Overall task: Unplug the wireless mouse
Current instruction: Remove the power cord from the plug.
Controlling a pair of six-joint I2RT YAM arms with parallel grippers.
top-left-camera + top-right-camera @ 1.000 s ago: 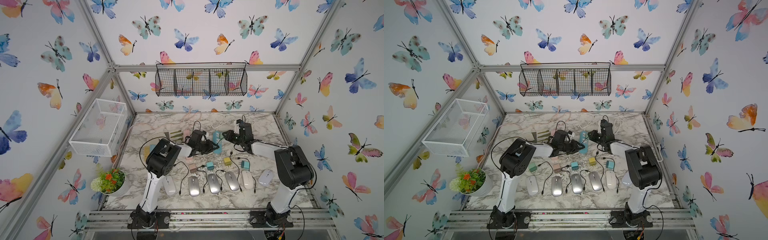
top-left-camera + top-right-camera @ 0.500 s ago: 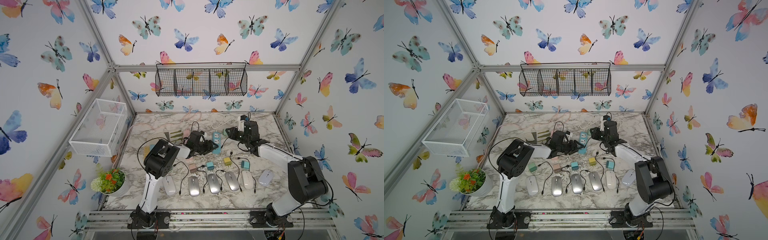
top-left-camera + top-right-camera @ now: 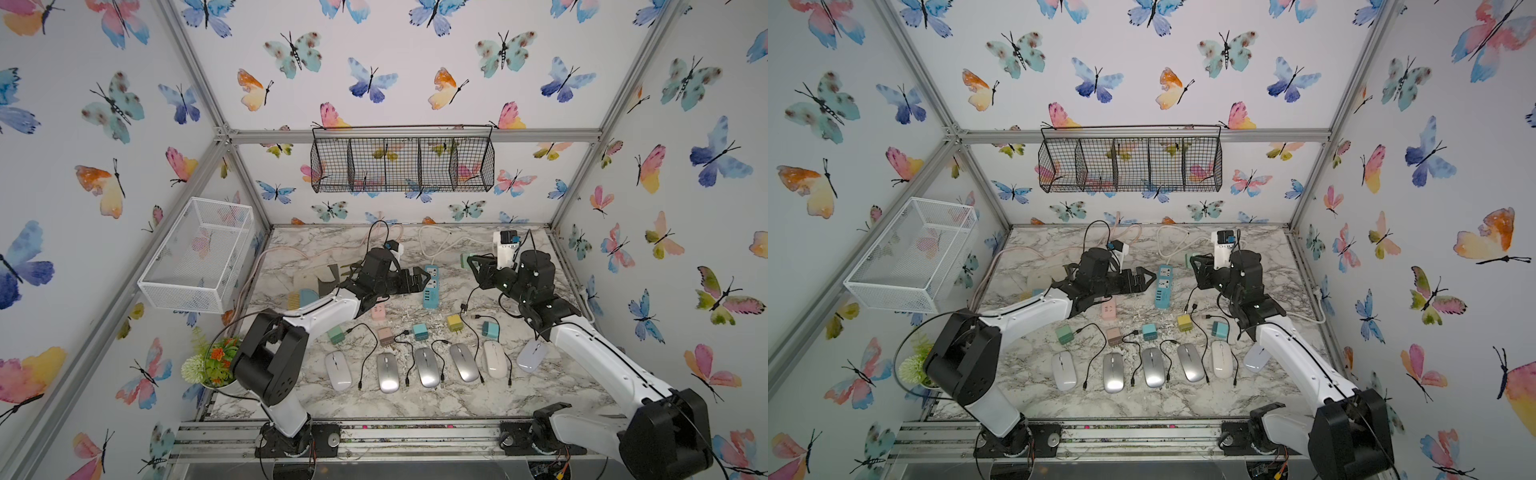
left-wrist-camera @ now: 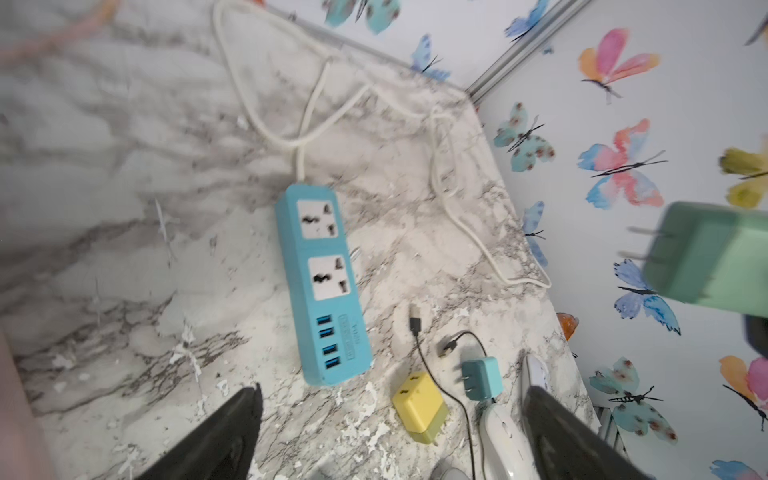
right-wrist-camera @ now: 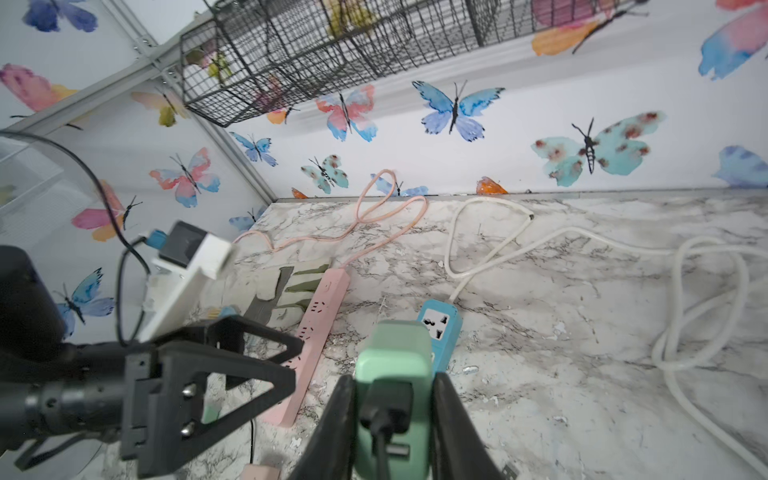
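The wireless mouse point(image 3: 532, 355) lies on the table point(image 3: 478, 399), right of the blue power strip point(image 3: 432, 286); its apparent green charger point(image 5: 395, 345), raised clear of that strip, sits clamped in the right pincer point(image 5: 395, 378); the left pincer point(image 4: 392, 390) gapes beside the strip; the black cable is still plugged into the charger, so next likely comes pulling it out with the left pincer.

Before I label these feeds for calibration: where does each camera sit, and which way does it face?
Top views: high at the front, looking down and back over the table; left arm and right arm show whole.
Left wrist: looks down past the open left gripper at the blue power strip.
Right wrist: behind the right gripper, facing the back wall; it clamps the green charger.
Shared: both wrist views show that strip and charger.
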